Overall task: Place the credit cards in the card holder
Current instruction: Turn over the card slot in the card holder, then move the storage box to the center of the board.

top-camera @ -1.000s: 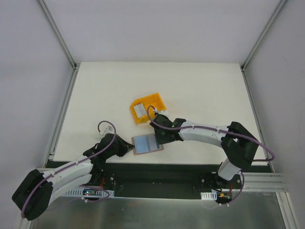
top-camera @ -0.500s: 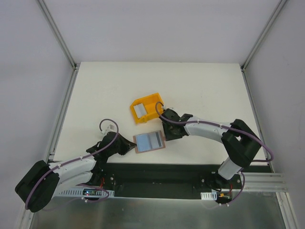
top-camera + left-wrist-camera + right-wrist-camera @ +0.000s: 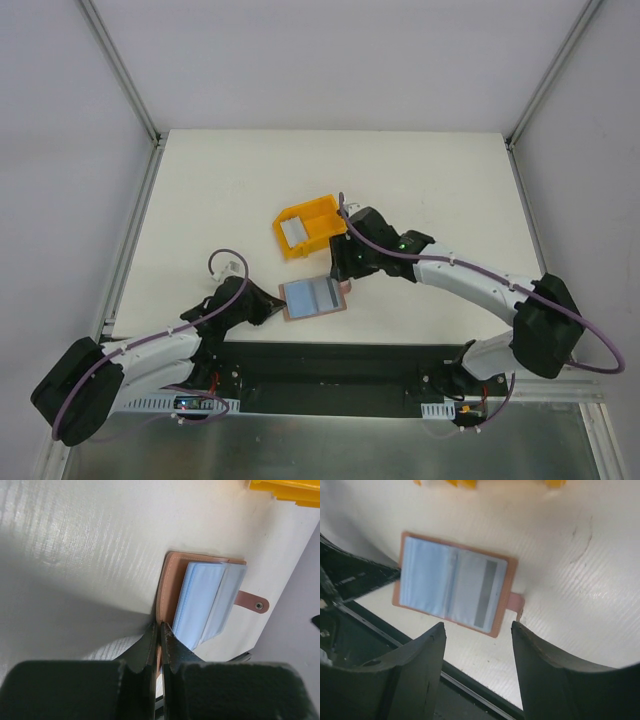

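Flat brown leather-like card holder (image 3: 167, 587), open, pale striped credit card (image 3: 482, 592) inside; left edge pinched by clenched left claw (image 3: 160, 630); right claw (image 3: 477, 627) released, empty.

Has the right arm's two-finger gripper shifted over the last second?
Yes. The right gripper has pulled back from the open brown leather card holder, toward the yellow plastic bin.

The card holder (image 3: 341, 292) lies open on the white table (image 3: 220, 190), close to its near edge. Pale blue-grey cards (image 3: 308, 295) show inside it, one with a darker stripe. The left gripper (image 3: 272, 309) meets the holder's left edge. The right gripper (image 3: 345, 266) hangs just beyond its far right corner, beside the yellow bin (image 3: 318, 215), which holds another pale card (image 3: 292, 232).
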`<state>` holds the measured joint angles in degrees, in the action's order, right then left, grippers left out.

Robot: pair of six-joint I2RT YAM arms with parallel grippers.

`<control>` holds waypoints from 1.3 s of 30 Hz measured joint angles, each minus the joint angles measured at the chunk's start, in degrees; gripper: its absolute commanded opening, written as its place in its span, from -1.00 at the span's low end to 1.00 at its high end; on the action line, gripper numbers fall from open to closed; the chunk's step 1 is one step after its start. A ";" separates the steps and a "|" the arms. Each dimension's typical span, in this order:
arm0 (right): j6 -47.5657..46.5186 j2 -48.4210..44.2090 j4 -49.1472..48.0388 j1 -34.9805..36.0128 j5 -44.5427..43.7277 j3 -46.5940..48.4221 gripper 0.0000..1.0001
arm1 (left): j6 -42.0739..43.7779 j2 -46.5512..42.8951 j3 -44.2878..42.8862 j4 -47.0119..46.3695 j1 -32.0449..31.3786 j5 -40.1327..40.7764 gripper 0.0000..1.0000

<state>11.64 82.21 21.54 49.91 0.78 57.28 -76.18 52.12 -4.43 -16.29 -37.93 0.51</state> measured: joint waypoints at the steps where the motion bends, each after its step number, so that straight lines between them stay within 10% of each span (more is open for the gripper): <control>1: -0.42 -0.33 -0.02 -0.37 0.17 1.14 0.18 | 0.11 -0.24 0.11 0.11 0.00 0.02 -1.00; 24: -5.99 29.53 6.40 -13.20 -6.99 34.14 -0.02 | 0.33 -4.59 0.98 2.86 0.00 0.11 -1.00; 39: -11.34 31.17 5.38 -13.70 -4.85 30.18 -0.48 | 0.48 -6.71 1.18 3.56 0.00 0.11 -1.00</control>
<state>0.30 113.38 26.92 36.21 -4.08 87.46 -75.70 45.41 -3.25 -12.73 -37.93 0.62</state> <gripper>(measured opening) 0.292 0.007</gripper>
